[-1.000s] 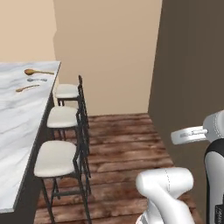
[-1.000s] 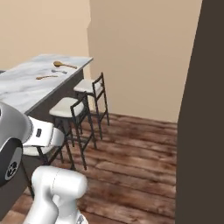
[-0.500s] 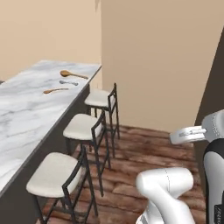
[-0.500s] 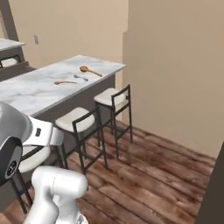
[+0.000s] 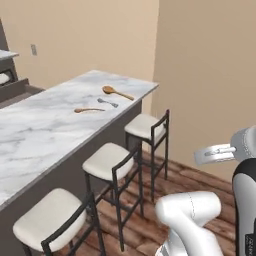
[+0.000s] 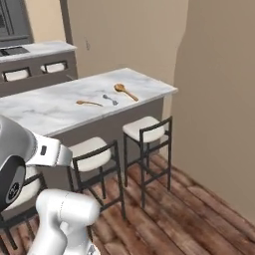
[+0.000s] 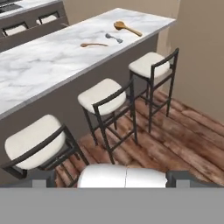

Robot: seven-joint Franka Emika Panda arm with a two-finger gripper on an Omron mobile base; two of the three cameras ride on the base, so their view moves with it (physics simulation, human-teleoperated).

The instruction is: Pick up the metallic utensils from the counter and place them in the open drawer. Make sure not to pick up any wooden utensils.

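Lying near the far end of the counter (image 5: pixel 60 125), betw. two wooden spoons (image 5: pixel 117 92), silver spoon (image 5: pixel 108 103) is looking light, stiff, slick & thin; best pinched across mid-handle. Gripper (image 7: pixel 111 181) is hanging w/ jaws spread, grasping nothing, well apart

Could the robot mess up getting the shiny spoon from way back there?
Maybe. The little silver spoon lies right between two wooden spoons, so the hand could grab wood by mistake. Three bar stools stand along the counter on the robot's side, so the arm might bump one while reaching over.
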